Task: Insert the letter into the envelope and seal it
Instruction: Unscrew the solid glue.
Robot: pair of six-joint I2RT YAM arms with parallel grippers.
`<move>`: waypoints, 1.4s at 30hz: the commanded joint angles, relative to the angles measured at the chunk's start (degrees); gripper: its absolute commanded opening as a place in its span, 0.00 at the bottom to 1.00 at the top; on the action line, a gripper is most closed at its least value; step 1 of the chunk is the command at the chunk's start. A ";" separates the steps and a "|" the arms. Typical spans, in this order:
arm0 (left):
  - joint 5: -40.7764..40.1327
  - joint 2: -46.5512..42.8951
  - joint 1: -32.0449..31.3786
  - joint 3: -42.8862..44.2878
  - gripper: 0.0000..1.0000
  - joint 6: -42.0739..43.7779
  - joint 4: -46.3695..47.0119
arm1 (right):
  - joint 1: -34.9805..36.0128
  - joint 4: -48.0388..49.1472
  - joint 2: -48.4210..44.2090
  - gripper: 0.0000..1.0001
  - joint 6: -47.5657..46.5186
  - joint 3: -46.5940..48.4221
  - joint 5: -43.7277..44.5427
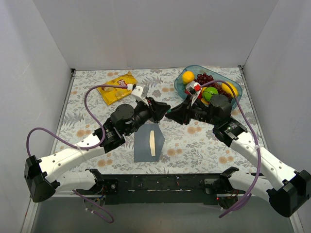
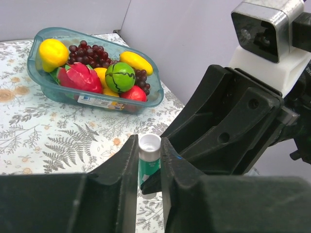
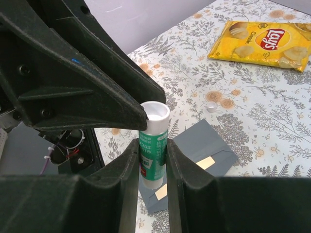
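Note:
The grey-blue envelope lies flat on the table under the two meeting grippers, its pointed flap to the right. A narrow cream strip of the letter shows at its mouth, as it does in the right wrist view on the envelope. A green-and-white glue stick with no cap stands upright above it. My right gripper is shut on its body. My left gripper has its fingers pressed on both sides of the stick's upper end. In the top view the left gripper and right gripper meet tip to tip and hide most of the stick.
A yellow crisp bag lies at the back left. A clear blue bowl of fruit stands at the back right. A small white cap rests on the tablecloth beyond the envelope. Grey walls close in three sides.

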 commanded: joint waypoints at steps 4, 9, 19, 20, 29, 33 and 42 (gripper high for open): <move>2.71 -0.11 -0.15 -0.49 0.00 -0.89 1.32 | -0.04 2.94 -0.87 0.01 0.30 -0.23 -0.41; 4.55 -1.69 -0.06 -2.15 0.00 -0.55 1.85 | 0.05 2.86 -1.48 0.01 -0.14 -0.32 -0.14; 4.55 -1.09 -0.15 -1.81 0.55 0.07 1.94 | 0.05 3.30 -0.52 0.01 0.03 0.03 -2.16; 4.56 -0.73 -0.15 -1.63 0.54 0.16 2.02 | 0.05 3.38 -0.52 0.01 0.12 0.03 -2.25; 4.82 0.68 -0.15 -0.49 0.39 1.04 3.34 | -0.04 3.91 -0.69 0.01 0.56 -0.23 -2.87; 5.17 1.20 -0.15 -0.31 0.16 1.13 3.17 | 0.05 3.91 -0.69 0.01 0.56 -0.23 -2.96; 14.82 -2.57 -0.15 -2.42 0.00 4.55 4.92 | 0.05 7.41 -2.19 0.01 -3.04 -1.28 -13.90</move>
